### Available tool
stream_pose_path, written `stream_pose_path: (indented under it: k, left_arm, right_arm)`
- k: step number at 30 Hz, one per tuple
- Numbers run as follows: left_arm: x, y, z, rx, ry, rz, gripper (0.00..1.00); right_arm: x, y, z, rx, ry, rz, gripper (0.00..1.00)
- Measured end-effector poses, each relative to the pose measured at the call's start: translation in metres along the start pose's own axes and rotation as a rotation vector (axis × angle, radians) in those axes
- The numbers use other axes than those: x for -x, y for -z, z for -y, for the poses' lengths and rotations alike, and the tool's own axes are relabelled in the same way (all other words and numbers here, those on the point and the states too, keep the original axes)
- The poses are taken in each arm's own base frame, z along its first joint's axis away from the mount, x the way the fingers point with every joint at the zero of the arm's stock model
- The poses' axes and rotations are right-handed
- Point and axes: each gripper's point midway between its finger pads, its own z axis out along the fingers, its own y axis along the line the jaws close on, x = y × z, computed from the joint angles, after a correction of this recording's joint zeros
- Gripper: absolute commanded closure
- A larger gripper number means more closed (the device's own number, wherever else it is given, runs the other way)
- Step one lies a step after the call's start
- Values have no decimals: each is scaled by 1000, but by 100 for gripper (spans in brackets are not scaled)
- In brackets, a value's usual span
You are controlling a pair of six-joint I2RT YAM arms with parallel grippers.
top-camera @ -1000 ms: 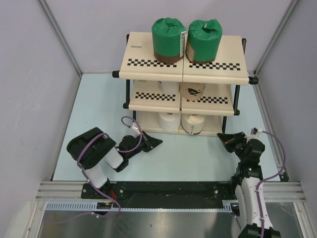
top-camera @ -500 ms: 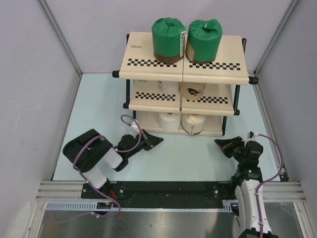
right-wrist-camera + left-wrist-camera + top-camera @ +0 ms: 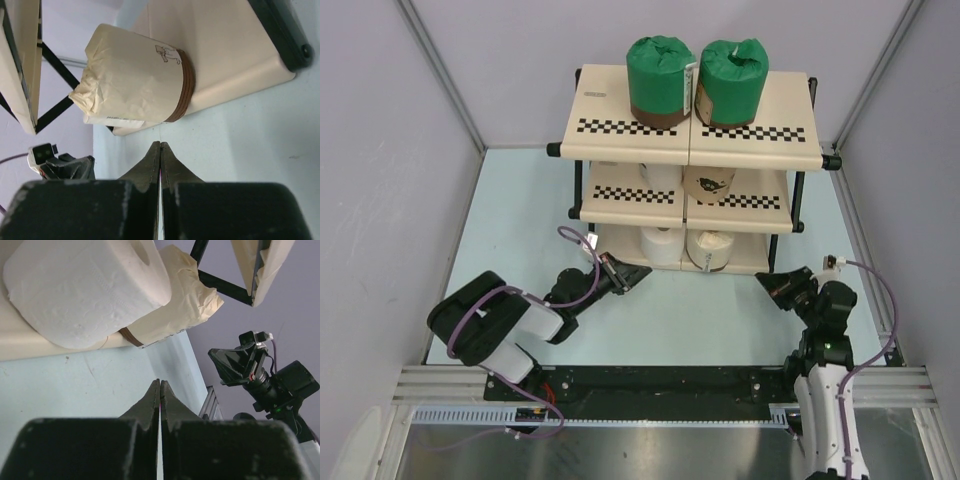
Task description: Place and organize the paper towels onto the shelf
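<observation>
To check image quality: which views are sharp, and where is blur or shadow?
Top external: even light, sharp, shelf shaded below. Left wrist: bare white roll sharp, left end effector dark and soft. Right wrist: cream-wrapped roll clear, right end effector soft.

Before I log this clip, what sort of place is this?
Most likely a robot lab test cell: plain grey partition walls, a pale blue tabletop, and a beige checkered three-tier shelf holding green-wrapped paper towel rolls.

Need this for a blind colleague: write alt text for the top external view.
A three-tier shelf holds six paper towels, two per tier, with two green rolls on top. In front, the left gripper and right gripper point toward it, shut and empty.
</observation>
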Motion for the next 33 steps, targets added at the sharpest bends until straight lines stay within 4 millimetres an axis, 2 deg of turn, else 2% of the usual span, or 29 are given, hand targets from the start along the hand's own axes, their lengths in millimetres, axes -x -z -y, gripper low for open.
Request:
stream_pose_path:
  k: [3,6,12,17,22,26,33]
  left_arm:
    - [3,-1,5,-16,-12,8,100]
    - [5,-3,7,-21,-20,11,100]
    - [4,-3,6,-20,-22,6,100]
    - [4,-6,6,-21,-28,7,100]
    - [3,-18,-4,4,-20,-4,100]
    - [1,-25,-16,32,-7,-16,100]
    - [7,-26,-22,43,-4,-11,100]
  right_arm:
    - [-8,5,0,34,44,3,100]
    - [-27,5,20,14,21,-46,100]
    - [-28,12,-3,121,81,-37,100]
    - [-27,13,-9,148,90,-32,100]
    - [-33,4,2,103,60,-74,100]
    - [-51,-7,15,40,35,-159,100]
    - [-79,-22,6,50,66,-238,100]
